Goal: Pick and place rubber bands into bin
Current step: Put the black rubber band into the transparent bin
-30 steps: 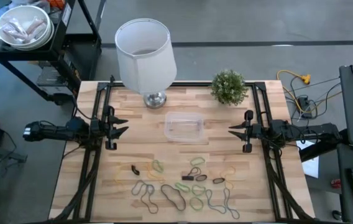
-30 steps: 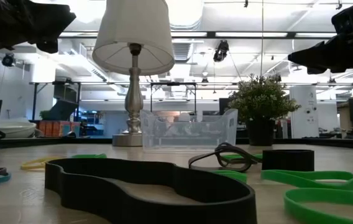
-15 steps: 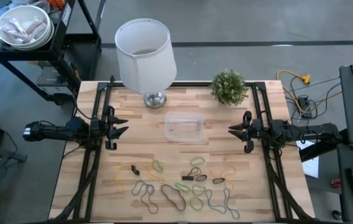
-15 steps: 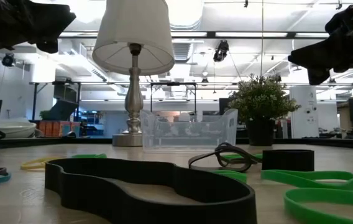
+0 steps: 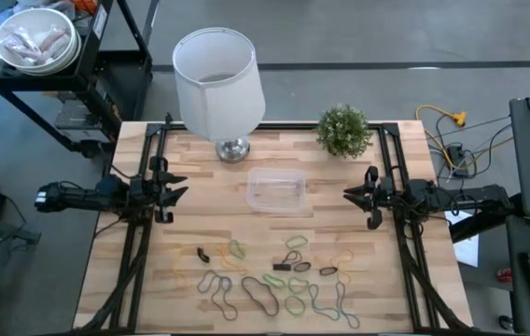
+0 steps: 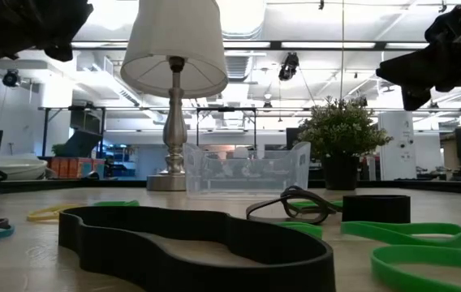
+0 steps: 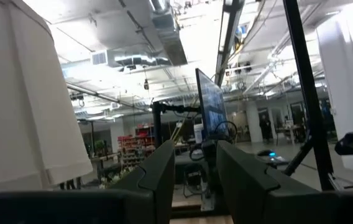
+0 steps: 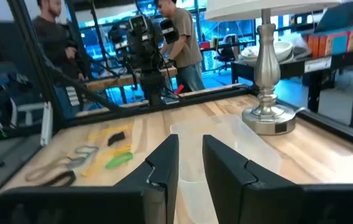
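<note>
The rubber bands [image 5: 274, 273] lie scattered flat on the near half of the wooden table, in green, tan, brown and black. In the low view a wide black band [image 6: 190, 243] and green ones [image 6: 409, 239] lie closest. The clear bin [image 5: 275, 191] stands on its base at the table's middle, and its near wall [image 6: 247, 170] looks see-through. My left gripper [image 5: 179, 187] hovers at the table's left edge, level with the bin, open with nothing between its fingers [image 7: 195, 146]. My right gripper [image 5: 347, 194] hovers at the right edge, pointing at the bin [image 8: 226, 149], narrowly open and empty [image 8: 190, 142].
A lamp with a white shade [image 5: 215, 79] stands on its metal base [image 5: 232, 149] behind the bin. A small potted plant [image 5: 343, 129] sits at the far right. Black frame rails [image 5: 144, 233] run along both side edges. People [image 8: 176, 37] stand beyond the table's left side.
My right gripper has rolled about its own pointing line while staying in place above the right edge. The bands and the bin have not moved.
</note>
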Tool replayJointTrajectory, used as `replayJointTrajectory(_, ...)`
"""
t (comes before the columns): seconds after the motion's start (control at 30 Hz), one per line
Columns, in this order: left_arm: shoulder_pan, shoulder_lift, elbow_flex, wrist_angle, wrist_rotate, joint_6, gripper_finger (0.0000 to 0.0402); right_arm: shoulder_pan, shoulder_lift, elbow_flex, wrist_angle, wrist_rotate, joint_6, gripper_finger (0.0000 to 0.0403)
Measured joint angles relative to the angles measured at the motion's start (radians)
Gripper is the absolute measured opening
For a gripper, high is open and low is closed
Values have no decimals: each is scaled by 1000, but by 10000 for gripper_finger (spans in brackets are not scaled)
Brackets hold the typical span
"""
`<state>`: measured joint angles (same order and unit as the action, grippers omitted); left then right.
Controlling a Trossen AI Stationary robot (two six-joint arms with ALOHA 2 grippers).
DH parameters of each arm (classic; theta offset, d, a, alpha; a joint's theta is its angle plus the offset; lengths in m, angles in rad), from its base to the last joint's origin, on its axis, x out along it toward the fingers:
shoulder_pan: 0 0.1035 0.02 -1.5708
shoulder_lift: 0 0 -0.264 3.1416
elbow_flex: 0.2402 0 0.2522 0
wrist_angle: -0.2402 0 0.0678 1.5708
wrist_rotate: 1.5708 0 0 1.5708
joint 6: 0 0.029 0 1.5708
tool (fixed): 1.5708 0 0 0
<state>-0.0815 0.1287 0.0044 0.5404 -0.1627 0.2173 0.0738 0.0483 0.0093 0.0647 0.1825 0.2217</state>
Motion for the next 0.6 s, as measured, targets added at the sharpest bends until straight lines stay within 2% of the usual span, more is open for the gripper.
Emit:
replayJointTrajectory(0.17, 0, 7, 0, 1, 0, 0, 105, 0, 0, 0, -1, 0, -11, 68)
replayJointTrajectory(0.3, 0, 6, 0, 7, 0, -3, 105, 0, 0, 0, 14, -2, -99, 68)
replayJointTrajectory(0.37, -1, 6, 0, -5, 6, -77, 105, 0, 2, 0, 44, -16, -96, 68)
replayJointTrajectory(0.43, -1, 10, 0, -24, 23, -159, 105, 0, 2, 0, 81, -52, -111, 68)
replayJointTrajectory(0.5, -1, 22, 0, -30, 45, -146, 105, 0, 2, 0, 105, -118, -145, 68)
replayJointTrajectory(0.6, -1, 42, 0, -24, 133, -129, 105, 0, 2, 0, 152, -257, -196, 68)
